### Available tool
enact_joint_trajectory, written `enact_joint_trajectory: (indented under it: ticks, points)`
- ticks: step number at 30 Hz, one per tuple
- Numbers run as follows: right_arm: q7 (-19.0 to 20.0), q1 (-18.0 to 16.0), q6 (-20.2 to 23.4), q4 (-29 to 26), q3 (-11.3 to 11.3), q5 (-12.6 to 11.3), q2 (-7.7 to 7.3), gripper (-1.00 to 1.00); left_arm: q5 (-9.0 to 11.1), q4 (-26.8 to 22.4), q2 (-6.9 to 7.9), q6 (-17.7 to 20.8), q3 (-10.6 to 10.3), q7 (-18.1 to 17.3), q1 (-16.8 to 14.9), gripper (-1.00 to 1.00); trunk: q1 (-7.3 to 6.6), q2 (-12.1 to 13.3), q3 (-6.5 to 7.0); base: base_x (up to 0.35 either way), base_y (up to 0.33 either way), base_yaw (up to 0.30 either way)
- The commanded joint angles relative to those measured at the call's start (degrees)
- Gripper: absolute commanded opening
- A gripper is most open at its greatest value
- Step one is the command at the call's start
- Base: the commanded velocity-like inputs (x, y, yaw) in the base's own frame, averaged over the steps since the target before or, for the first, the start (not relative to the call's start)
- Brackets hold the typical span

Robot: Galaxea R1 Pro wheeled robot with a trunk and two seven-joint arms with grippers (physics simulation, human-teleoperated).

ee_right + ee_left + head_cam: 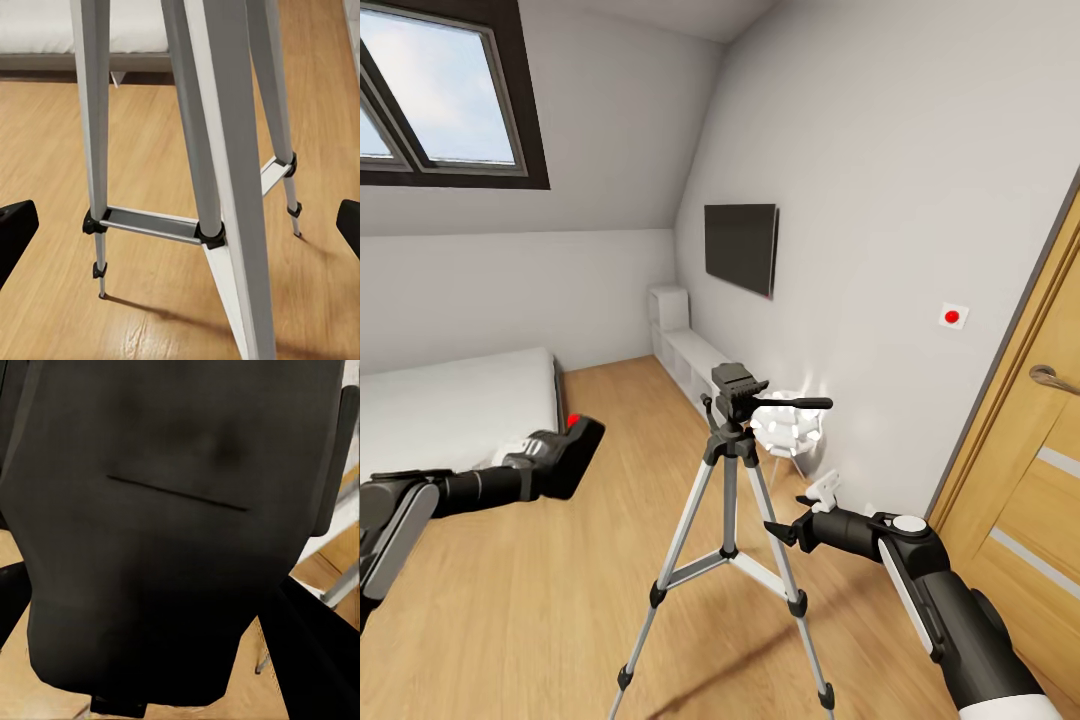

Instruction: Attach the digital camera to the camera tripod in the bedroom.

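Note:
The camera tripod stands on the wood floor in the middle of the head view, its black head and pan handle at the top. To its left, at about head height, my left gripper is shut on the digital camera, a black body with a red button. That black body fills most of the left wrist view. My right gripper is open, low beside the tripod's right leg. In the right wrist view, the silver legs and centre braces stand between the fingertips.
A grey bed lies at the left. A wooden door is at the right. Behind the tripod are a white floor lamp, a low white shelf and a wall TV.

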Motion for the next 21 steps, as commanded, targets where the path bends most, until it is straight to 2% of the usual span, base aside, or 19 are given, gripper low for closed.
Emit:
enact_joint_trajectory:
  ticks: [1,7,15,21]
  points:
    - [0.38,-0.06,0.09,-0.08,0.01,0.59,-0.02,1.0,-0.34,-0.03,0.2,0.39,0.07,-1.03,-0.93,-1.0,0.04,-0.14,-0.14,0.0,0.0,0.0]
    - [0.38,-0.05,0.05,-0.07,0.08,0.59,-0.02,1.0,-0.37,0.01,0.78,0.65,0.08,-3.33,-4.82,-1.0,0.04,-0.14,-0.14,0.0,0.0,0.0]
    - [0.38,-0.06,0.04,0.0,0.1,0.59,-0.02,1.0,-0.53,1.66,1.05,0.78,0.08,-5.46,-12.5,-1.0,0.04,-0.14,-0.14,0.0,0.0,0.0]
    - [0.3,-0.05,0.04,0.0,0.1,0.59,0.12,1.0,-0.65,6.7,1.07,0.86,-0.13,-5.62,-18.08,-1.0,0.04,-0.14,-0.14,0.0,0.0,0.0]
